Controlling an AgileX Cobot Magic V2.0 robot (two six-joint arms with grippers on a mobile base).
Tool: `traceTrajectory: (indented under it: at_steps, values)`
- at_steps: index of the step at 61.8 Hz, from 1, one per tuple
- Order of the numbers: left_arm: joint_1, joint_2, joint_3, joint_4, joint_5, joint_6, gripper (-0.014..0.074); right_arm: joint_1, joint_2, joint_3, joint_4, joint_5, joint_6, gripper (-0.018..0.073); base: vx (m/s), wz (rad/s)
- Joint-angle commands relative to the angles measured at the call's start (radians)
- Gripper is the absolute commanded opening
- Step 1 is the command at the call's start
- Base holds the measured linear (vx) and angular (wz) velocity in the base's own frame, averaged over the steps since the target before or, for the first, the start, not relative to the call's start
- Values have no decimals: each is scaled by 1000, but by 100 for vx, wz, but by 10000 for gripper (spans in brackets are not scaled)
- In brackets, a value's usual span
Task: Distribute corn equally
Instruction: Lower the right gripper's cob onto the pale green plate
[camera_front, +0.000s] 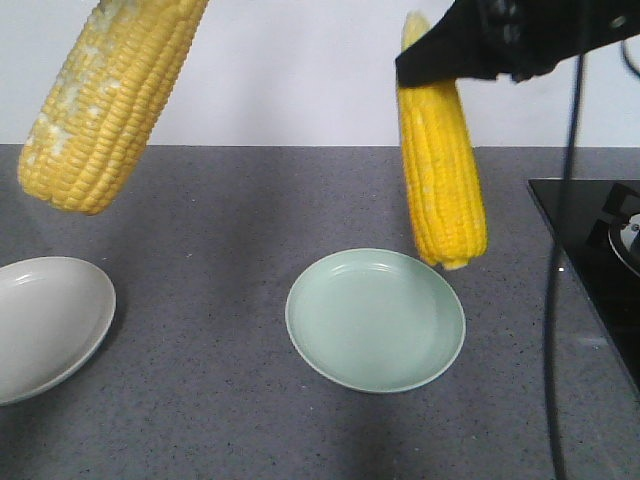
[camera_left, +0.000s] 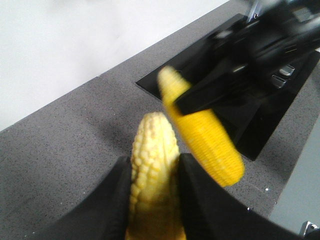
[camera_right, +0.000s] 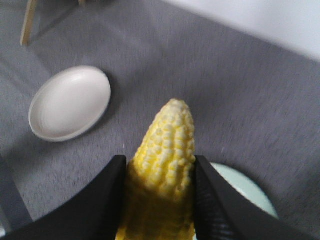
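Two cobs of yellow corn hang in the air. The left cob slants above the white plate. In the left wrist view my left gripper is shut on this cob; the gripper itself is cut off in the front view. My right gripper is shut on the other cob, which hangs almost upright over the right rim of the pale green plate. The right wrist view shows that gripper clamping its cob. Both plates hold nothing.
A black cooktop is set into the grey counter at the right. A dark cable hangs down in front of it. In the right wrist view the white plate lies far left and the green plate lies under the gripper.
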Motion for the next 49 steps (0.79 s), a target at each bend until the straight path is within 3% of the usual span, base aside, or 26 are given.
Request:
traceTrajectory:
  at_steps: [1,21,38,49]
  values:
    - [-5,-29,-26,-32,-30,-11,-7,-1,71,-20,61,11,-16,-1,0,0]
    - [-5,-29,-26,-32,-30,-11,-7,43,293,-20,69,61,-61,3,0,0]
    - [-5,-29,-26,-32,-30,-11,-7,107,305,-20,-130,20,-64,30,0,0]
    - [-5,-29,-26,-32,-30,-11,-7,128,328,-20,-168,30,-64,128,0,0]
